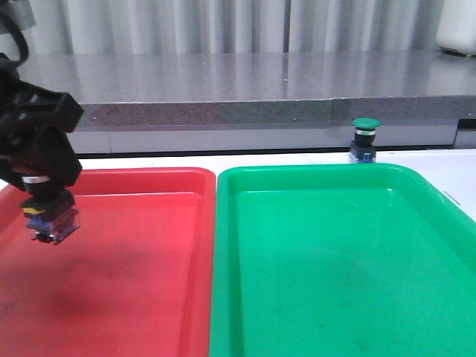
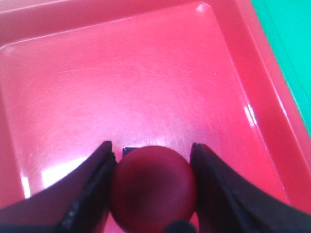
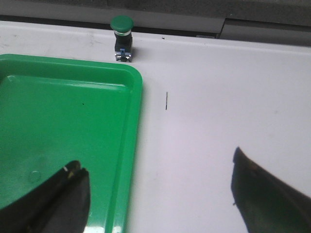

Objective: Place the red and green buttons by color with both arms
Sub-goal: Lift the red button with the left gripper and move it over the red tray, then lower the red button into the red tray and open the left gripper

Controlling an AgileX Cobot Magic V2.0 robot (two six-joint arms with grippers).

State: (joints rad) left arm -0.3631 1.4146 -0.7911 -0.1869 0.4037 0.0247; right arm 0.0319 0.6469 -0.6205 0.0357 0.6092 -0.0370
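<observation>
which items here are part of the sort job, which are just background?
Part of the job:
- red button, held in the left gripper over the red tray
- green button, on the table behind the green tray
- right gripper, open, holding nothing

Background:
- grey counter ledge
- white container on the ledge
- curtain

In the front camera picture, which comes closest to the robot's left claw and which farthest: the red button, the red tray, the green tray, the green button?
Measured from the left gripper:
1. Red button, clamped in that gripper itself.
2. Red tray, directly beneath it.
3. Green tray, alongside on the right.
4. Green button, standing on the table behind the green tray's far edge.
</observation>
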